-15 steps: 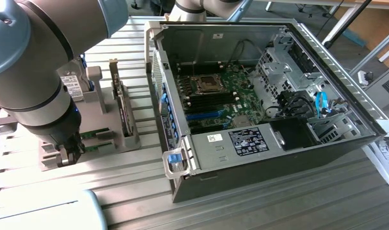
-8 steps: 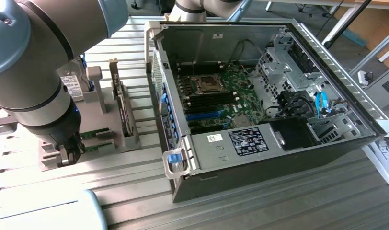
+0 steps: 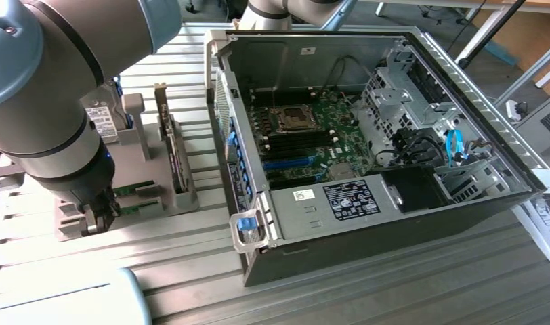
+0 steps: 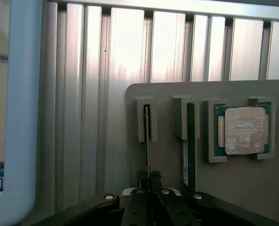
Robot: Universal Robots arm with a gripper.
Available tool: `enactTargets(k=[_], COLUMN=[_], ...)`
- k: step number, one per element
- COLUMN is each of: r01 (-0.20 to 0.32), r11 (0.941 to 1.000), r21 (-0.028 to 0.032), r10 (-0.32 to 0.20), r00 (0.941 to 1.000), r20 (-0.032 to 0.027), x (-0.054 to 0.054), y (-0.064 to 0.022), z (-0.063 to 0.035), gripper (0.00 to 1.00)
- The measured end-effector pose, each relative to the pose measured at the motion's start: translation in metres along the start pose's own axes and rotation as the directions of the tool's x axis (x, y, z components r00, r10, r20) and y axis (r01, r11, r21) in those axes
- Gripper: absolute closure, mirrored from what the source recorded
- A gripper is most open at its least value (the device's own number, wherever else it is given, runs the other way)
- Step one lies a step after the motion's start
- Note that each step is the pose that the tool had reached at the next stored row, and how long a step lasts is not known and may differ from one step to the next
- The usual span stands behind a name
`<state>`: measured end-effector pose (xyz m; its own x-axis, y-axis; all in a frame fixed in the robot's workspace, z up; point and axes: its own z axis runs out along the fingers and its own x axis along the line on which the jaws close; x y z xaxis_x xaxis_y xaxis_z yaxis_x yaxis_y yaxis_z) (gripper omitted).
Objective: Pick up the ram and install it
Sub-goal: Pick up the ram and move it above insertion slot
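— What does the hand (image 4: 148,178) hold?
— It is closed tight on the ram (image 4: 147,141), a thin green board seen edge-on, standing upright in a slot of the matte grey holder (image 4: 252,188)
— And beside it?
— A second green stick (image 4: 190,141) in the next slot, then a square silver processor (image 4: 243,129)
— The surface?
— A ribbed aluminium table (image 4: 125,47). The exterior view adds an open computer case (image 3: 393,203) with a green motherboard (image 3: 311,135), to that view's right of the holder

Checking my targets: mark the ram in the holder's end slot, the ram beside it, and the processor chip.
Ram in the end slot (image 4: 147,141): wrist view, its thin edge.
Ram beside it (image 4: 190,127): wrist view, green edge.
Processor chip (image 4: 243,130): wrist view, middle of silver lid.
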<state>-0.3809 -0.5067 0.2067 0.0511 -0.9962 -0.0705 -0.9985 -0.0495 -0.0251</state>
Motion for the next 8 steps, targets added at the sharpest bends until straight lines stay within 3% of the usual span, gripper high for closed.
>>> enactTargets(k=[2,8], r01=[0.0,0.0], r11=[1.0,1.0], r21=[0.0001,0.0001], r10=[0.0,0.0], r00=[1.0,1.0], r20=[0.0002,0.0003], x=[0.0,-0.002], y=[0.0,-0.0006], z=[-0.001,-0.0233], gripper=[0.87,0.87])
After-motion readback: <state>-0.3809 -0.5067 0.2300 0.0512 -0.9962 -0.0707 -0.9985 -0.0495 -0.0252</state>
